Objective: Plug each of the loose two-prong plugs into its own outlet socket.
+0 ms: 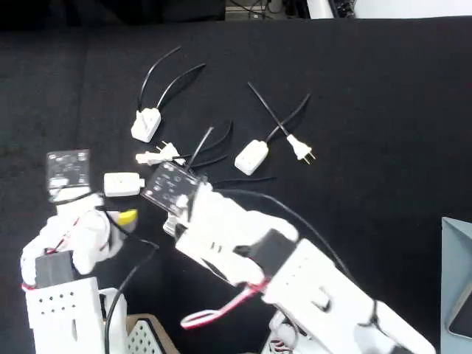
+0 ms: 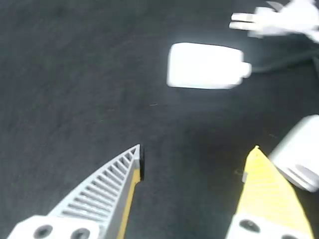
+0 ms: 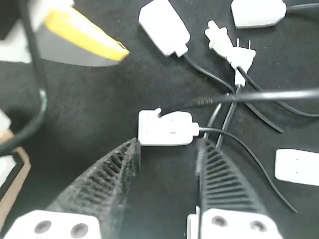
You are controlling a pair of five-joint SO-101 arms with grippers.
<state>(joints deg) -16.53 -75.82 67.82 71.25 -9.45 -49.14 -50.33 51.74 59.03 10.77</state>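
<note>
My right gripper (image 3: pixel 168 145) is open, its dark fingers on either side of a white socket block (image 3: pixel 164 128) with a black cord; they are not closed on it. Farther off lie two loose white plugs (image 3: pixel 229 45) and more sockets (image 3: pixel 163 27) (image 3: pixel 259 11). My left gripper (image 2: pixel 197 153) is open over bare cloth, a little short of a white socket (image 2: pixel 205 65), with a plug (image 2: pixel 271 20) beyond it. From above I see sockets (image 1: pixel 122 184) (image 1: pixel 146 123) (image 1: pixel 251 156), plugs (image 1: pixel 158 156) (image 1: pixel 301 149) and the left gripper's yellow finger (image 1: pixel 127 216).
Black cords (image 1: pixel 169 77) trail from the sockets and plugs across the black tablecloth (image 1: pixel 369 88). The right arm's white body (image 1: pixel 243 243) covers the cloth near the front. A grey object (image 1: pixel 457 280) sits at the right edge. The far and right parts of the cloth are bare.
</note>
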